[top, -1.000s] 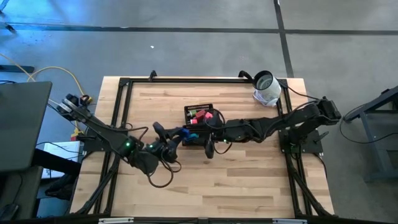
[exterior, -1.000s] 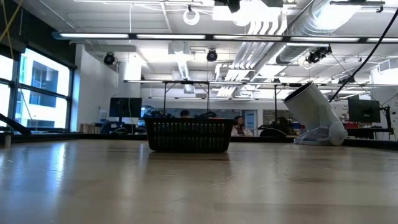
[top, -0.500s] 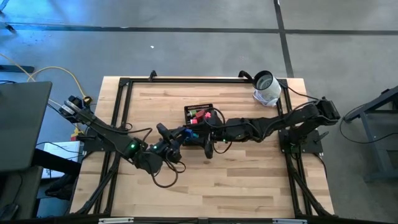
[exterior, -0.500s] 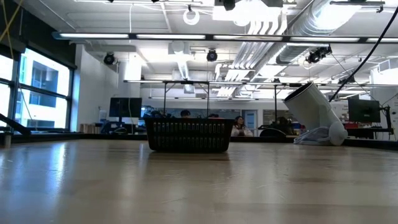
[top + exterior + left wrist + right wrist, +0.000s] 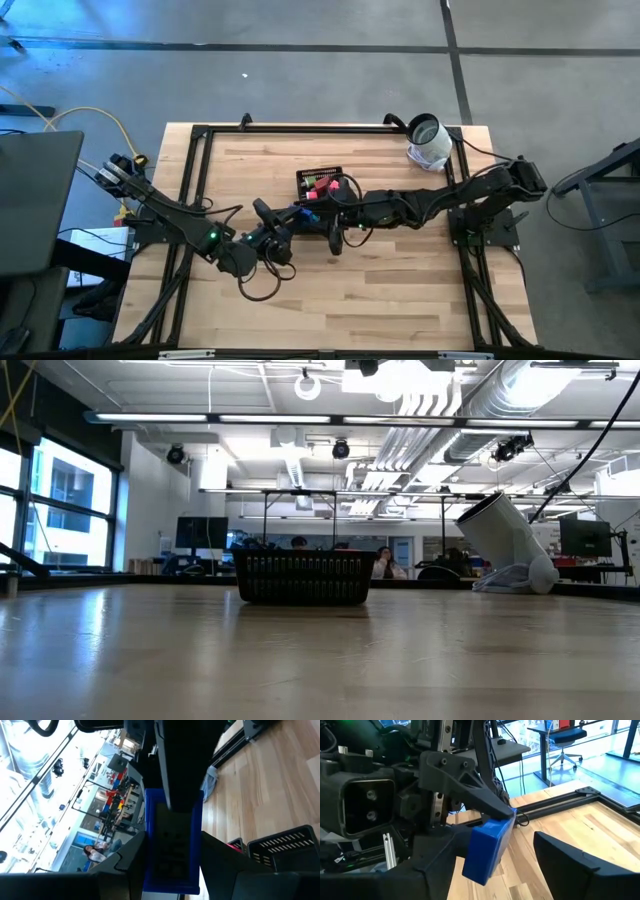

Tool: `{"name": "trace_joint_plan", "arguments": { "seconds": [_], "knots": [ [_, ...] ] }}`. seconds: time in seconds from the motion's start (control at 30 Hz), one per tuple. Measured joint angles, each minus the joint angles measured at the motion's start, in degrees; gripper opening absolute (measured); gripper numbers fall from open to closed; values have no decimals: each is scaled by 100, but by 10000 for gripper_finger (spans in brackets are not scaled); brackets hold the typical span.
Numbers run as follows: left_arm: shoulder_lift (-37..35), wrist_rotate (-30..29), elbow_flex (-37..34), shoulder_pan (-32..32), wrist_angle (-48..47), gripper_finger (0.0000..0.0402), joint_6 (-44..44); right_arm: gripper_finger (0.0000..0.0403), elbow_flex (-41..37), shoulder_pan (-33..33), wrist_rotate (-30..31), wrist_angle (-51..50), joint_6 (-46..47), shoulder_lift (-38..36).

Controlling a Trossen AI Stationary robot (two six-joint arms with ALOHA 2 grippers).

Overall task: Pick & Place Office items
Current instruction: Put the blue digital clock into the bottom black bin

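Observation:
My left gripper (image 5: 288, 218) is shut on a blue block (image 5: 298, 212), held above the table just near-side of the black mesh tray (image 5: 301, 176). My right gripper (image 5: 318, 216) faces it from the right and is open. In the right wrist view its two fingers (image 5: 435, 862) stand on either side of the blue block (image 5: 490, 845); whether they touch it I cannot tell. Red (image 5: 326, 186), green and pink pieces lie in the tray. In the low view the tray (image 5: 303, 578) rests on the table and neither gripper shows. My left gripper pinches the blue block (image 5: 172, 845) between its two fingers, reaching level from the table's left. One finger (image 5: 485, 800) lies along the block's upper edge (image 5: 507, 817); the other is hidden behind the block. The block is lifted clear of the table.
A white-and-grey roll (image 5: 428, 142) lies at the far right corner, leaning in the low view (image 5: 500, 545). A black frame (image 5: 300, 128) borders the table's far and side edges. Bare wood (image 5: 380, 290) spreads across the near half. People sit in the room beyond.
My left arm has edged a little toward the table's right, carrying the blue block closer to my right gripper. The right arm and the tray have kept still.

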Motion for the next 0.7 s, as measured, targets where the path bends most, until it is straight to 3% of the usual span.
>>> {"name": "trace_joint_plan", "arguments": {
  "seconds": [0.17, 0.5, 0.7],
  "knots": [
    [0, 10, 0, 0, -2, 142, -2, 214, 0, 0, 2, 0, -19, 0],
    [0, -45, 0, 3, -12, 142, 81, 74, 0, -2, 36, -2, 7, -6],
    [0, -35, 0, 0, 42, 142, 118, 68, 0, -53, 6, -30, 35, -12]
  ]
}}
